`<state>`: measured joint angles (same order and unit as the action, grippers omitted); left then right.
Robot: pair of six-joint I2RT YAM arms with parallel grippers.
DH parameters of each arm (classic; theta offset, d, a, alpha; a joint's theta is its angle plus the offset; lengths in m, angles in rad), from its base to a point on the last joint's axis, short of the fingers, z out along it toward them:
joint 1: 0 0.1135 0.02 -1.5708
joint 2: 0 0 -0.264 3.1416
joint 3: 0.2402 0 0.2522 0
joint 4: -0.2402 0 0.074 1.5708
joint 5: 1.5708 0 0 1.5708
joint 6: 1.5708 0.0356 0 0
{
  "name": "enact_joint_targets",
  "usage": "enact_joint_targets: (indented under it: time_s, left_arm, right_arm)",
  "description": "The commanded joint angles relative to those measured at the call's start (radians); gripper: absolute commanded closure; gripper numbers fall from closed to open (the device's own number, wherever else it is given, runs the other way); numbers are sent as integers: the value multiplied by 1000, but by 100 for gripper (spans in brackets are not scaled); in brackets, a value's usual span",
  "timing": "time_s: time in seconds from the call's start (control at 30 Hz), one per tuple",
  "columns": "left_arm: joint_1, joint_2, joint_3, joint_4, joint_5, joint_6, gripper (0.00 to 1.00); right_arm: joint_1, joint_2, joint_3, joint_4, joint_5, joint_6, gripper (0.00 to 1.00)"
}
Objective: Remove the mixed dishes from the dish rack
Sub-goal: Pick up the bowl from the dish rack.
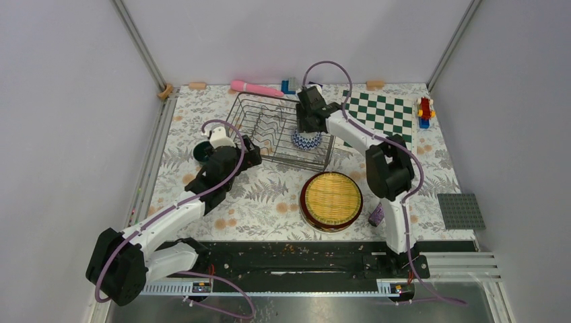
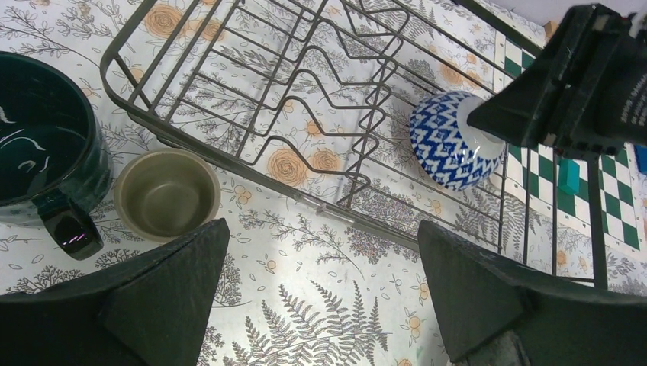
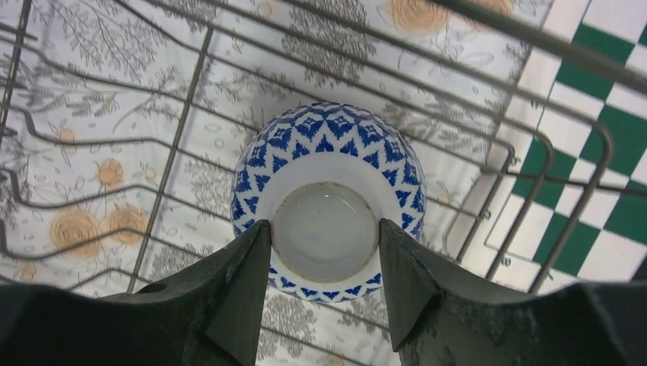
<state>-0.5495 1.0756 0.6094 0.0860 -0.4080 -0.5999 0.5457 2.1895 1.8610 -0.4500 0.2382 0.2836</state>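
The dish rack point(image 1: 266, 97) stands at the back middle of the table. A small blue-and-white patterned bowl point(image 1: 306, 140) lies upside down in its right end. My right gripper point(image 3: 324, 236) is shut on the bowl point(image 3: 328, 145), one finger on each side of its foot ring. My left gripper point(image 2: 320, 290) is open and empty over the tablecloth, just outside the rack's near rim point(image 2: 252, 176). The dark green mug point(image 2: 38, 160) and small olive cup point(image 2: 166, 194) stand on the table to its left. A stack of plates, the yellow woven-look one on top point(image 1: 330, 200), sits at front centre.
The green-and-white chessboard point(image 1: 380, 113) lies right of the rack. A purple cylinder point(image 1: 376, 215) stands by the right arm's base. A pink object point(image 1: 256, 88) lies behind the rack, a red toy point(image 1: 425, 110) at back right, a grey baseplate point(image 1: 461, 210) at far right.
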Motion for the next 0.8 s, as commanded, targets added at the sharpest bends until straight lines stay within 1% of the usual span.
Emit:
enact_joint_targets:
  time_s: [0.0,0.1,0.33,0.5,0.77]
  left_arm:
    - [5,-19,20,64,38,-3,1]
    - [5,-17,21,67,54,-4,1]
    - [6,-15,30,75,93,-1,1]
    - [9,-8,39,93,135,3,1]
    - [46,35,55,147,278,-10,1]
  right_arm:
    - [-1,-177,-147,163,-15,44,74]
    - [-2,-222,-213,201,-25,59,76]
    - [-2,-276,-293,271,-56,100,79]
    - [-3,-344,-388,379,-89,155,81]
    - [-15,-471,-556,558,-146,240,82]
